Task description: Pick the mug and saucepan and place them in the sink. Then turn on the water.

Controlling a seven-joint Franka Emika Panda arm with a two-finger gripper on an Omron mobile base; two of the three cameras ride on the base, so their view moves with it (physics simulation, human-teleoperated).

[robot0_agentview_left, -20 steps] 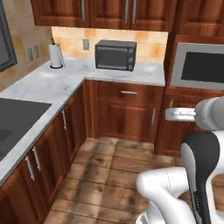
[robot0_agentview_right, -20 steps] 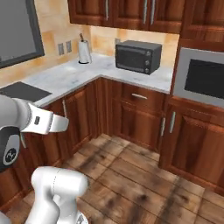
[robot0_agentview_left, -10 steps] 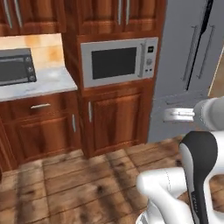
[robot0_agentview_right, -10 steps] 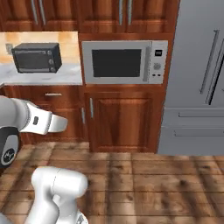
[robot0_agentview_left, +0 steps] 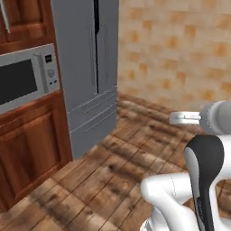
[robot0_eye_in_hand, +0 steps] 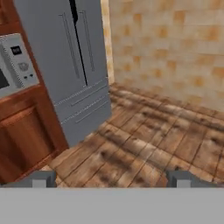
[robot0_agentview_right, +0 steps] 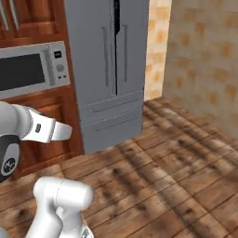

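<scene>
The robot faces a corner of the kitchen where a tall grey refrigerator (robot0_agentview_left: 85,67) stands against a tiled tan wall (robot0_agentview_left: 180,49). The refrigerator has two upper doors split by a dark vertical seam, with long slim handles on either side of it, and two drawer fronts below. In the right base view the same refrigerator (robot0_agentview_right: 109,65) takes up the middle, with the tiled wall (robot0_agentview_right: 200,60) running off to its right.

Just beside the refrigerator, on its left, a silver built-in microwave (robot0_agentview_left: 25,79) with a dark window and a small control panel sits in brown wooden cabinetry (robot0_agentview_left: 27,149). A panelled cabinet door lies directly beneath the microwave and touches the refrigerator's side. The hand view shows the microwave's control panel (robot0_eye_in_hand: 19,65) at the left edge and the cabinet door (robot0_eye_in_hand: 24,140) under it.

A wooden plank floor (robot0_agentview_left: 117,171) spreads open in front of the appliances and reaches the foot of the wall.

The hand (robot0_eye_in_hand: 111,178) is released: its two grey fingertips (robot0_eye_in_hand: 41,178) stand far apart at the bottom of the hand view, with only bare floor between them and nothing grasped. It hangs above the floor, well apart from the refrigerator and cabinets.

None of these views takes in the mug, the saucepan or the sink, so their whereabouts cannot be told.
</scene>
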